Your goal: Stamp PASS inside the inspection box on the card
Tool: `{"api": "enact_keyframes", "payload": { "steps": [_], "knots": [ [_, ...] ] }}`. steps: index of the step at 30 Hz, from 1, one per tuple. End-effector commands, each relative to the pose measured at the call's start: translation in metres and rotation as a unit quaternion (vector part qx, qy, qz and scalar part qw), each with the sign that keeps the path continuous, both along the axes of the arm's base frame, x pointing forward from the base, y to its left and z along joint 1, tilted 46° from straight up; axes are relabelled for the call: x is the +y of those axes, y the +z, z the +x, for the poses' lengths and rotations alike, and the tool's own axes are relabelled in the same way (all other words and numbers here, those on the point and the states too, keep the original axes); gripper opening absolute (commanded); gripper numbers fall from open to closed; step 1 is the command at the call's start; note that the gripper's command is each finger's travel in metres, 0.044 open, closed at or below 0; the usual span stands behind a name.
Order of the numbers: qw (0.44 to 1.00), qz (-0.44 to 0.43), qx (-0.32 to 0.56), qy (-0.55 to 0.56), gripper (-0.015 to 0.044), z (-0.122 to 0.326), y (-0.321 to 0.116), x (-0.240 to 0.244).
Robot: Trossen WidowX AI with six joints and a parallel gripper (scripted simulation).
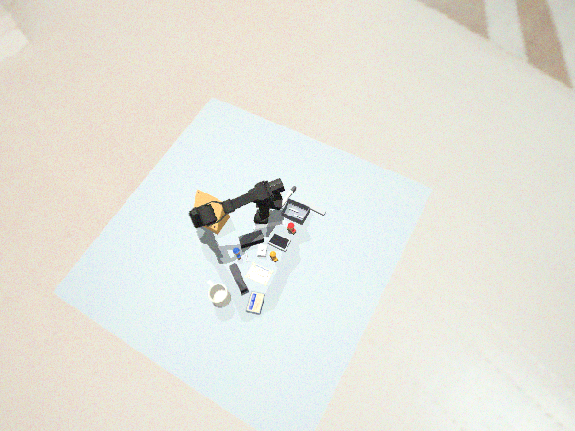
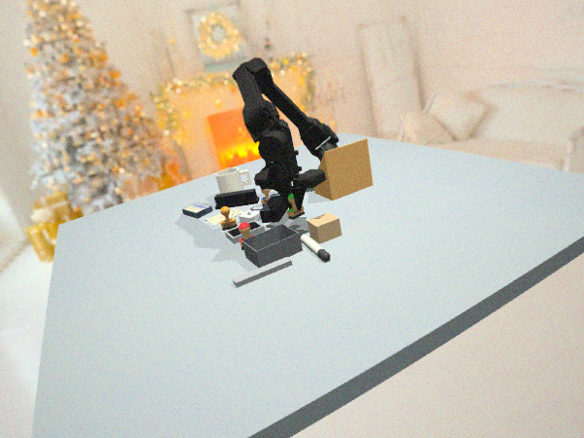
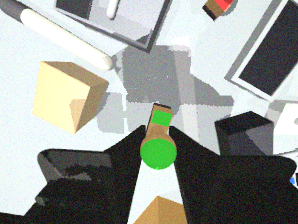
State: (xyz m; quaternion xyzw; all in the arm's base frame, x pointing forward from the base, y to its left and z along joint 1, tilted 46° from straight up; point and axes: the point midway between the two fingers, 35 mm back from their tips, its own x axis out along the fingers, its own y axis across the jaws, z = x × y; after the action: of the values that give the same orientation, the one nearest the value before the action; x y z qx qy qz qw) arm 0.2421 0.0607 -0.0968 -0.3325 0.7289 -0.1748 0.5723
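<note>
Green-topped stamp (image 2: 292, 204) (image 3: 158, 153) clamped in tool (image 2: 294, 200) (image 3: 157, 129) | black block (image 1: 251, 238) (image 2: 273, 208) (image 3: 244, 134), wooden block (image 2: 324, 228) (image 3: 69, 96) nearby

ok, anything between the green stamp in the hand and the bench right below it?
Nothing visible. The black block and tan block sit off to opposite sides of the green stamp. Its underside is hidden.

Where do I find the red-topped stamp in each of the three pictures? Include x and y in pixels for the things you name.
Top: the red-topped stamp (image 1: 291, 227) (image 2: 244, 229) (image 3: 221, 6) is just right of centre.
Exterior: left of centre, low in the cluster.
Wrist: at the top edge, right of centre, partly cut off.
Shared landmark: the dark open tray (image 1: 286, 216) (image 2: 273, 256) (image 3: 159, 31) beside it.
</note>
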Motion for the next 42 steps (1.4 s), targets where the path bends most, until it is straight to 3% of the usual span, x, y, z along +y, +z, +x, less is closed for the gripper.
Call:
{"api": "enact_keyframes", "payload": {
  "steps": [1,17,27,31,38,42],
  "knots": [
    [1.0,-0.002,0.001,0.003,0.0,-0.001,-0.004,-0.005],
    [1.0,-0.004,0.001,0.003,0.0,-0.006,-0.02,-0.022],
    [1.0,-0.001,0.0,-0.001,0.0251,-0.005,-0.018,-0.02],
    [1.0,-0.001,0.0,0.0,0.0251,-0.002,-0.012,-0.012],
    [1.0,-0.001,0.001,0.003,0.0251,0.009,0.063,0.061],
    [1.0,-0.001,0.002,0.003,0.0251,0.008,0.065,0.062]
  ]
}}
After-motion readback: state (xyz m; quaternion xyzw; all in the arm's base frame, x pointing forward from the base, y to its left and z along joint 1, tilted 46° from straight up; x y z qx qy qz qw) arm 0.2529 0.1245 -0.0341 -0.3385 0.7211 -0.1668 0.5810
